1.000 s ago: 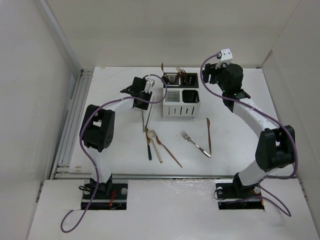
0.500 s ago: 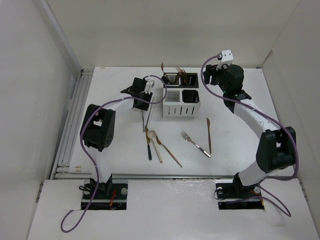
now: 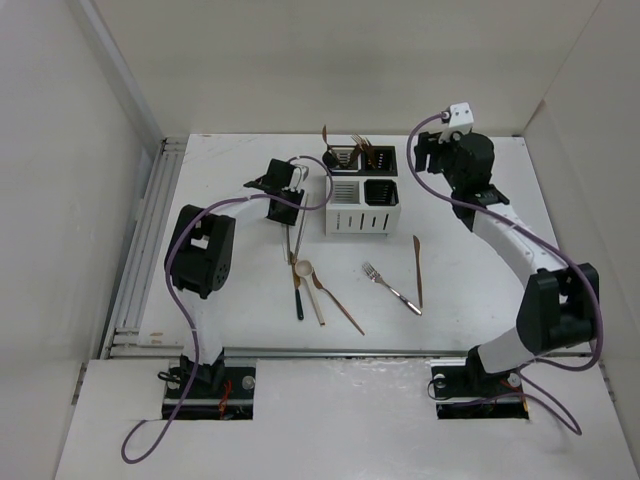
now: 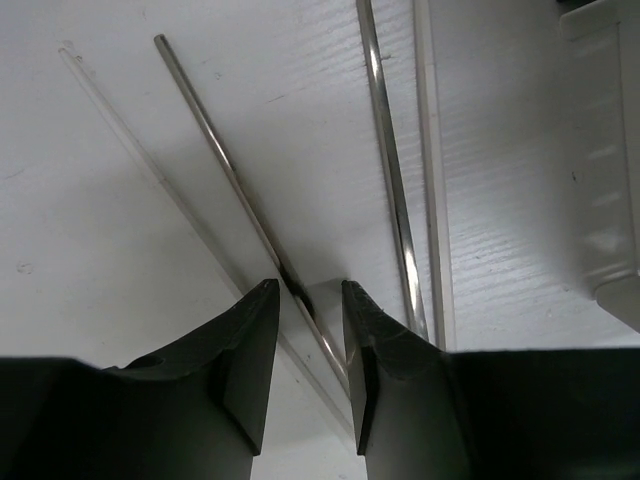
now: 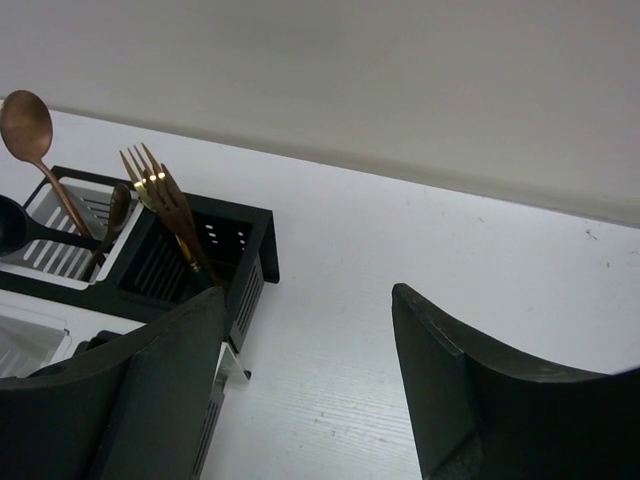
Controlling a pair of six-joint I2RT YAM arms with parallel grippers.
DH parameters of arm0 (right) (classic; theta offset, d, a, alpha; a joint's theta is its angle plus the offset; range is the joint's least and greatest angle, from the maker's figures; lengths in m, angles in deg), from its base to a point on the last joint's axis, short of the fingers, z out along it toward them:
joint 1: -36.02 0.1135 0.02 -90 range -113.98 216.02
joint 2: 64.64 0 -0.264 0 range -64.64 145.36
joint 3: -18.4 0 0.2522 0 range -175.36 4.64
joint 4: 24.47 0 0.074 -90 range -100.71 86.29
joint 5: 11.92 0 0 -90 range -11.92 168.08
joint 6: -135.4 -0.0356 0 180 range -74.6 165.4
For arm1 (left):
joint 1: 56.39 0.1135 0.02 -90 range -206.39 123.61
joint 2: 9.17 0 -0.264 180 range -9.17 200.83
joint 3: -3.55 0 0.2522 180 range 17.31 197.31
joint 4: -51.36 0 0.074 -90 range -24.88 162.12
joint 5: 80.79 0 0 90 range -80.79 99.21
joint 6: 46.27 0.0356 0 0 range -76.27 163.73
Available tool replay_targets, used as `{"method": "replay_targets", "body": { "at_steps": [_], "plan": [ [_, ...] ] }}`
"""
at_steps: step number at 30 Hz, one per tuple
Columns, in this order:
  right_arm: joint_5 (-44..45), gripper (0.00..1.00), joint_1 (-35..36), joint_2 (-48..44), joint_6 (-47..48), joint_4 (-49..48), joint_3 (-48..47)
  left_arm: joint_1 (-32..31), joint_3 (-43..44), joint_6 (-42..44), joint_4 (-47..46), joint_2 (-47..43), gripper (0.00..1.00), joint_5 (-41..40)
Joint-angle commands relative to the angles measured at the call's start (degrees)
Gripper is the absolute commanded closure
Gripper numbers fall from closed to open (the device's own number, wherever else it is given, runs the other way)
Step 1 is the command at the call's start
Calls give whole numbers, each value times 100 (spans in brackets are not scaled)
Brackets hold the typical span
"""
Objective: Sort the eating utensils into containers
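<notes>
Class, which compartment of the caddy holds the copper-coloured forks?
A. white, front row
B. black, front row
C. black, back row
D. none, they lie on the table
C: the forks stand upright in the black compartment in the back row of the caddy.

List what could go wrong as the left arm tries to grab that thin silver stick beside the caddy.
1. The silver stick crosses the gap between the left fingers at a slant; closing may spin it or squeeze it out.
2. A second silver stick lies right beside one finger and could be nudged or pinched too.
3. The caddy stands close by; a long stick lifted by one end might strike it.
</notes>
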Motion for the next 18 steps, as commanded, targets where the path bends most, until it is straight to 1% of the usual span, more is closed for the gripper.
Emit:
{"method": "replay_targets", "body": {
  "at_steps": [1,7,13,14,17,18],
  "plan": [
    [183,27,-63,-321,113,-118,121,62,1,-44,1,-2,72,110],
    [376,27,-116,-480,227,-65,236,62,-60,-184,405,-10,73,268],
    [491,26,-116,-647,342,-65,341,62,-122,-184,511,-11,82,383],
    [491,26,-116,-647,342,-65,342,62,-122,-184,511,-11,86,383],
    [544,26,-116,-770,394,-65,403,62,-122,-184,511,50,94,383],
    [614,26,-116,-831,447,-65,403,62,-122,-184,511,112,100,383]
  ]
}}
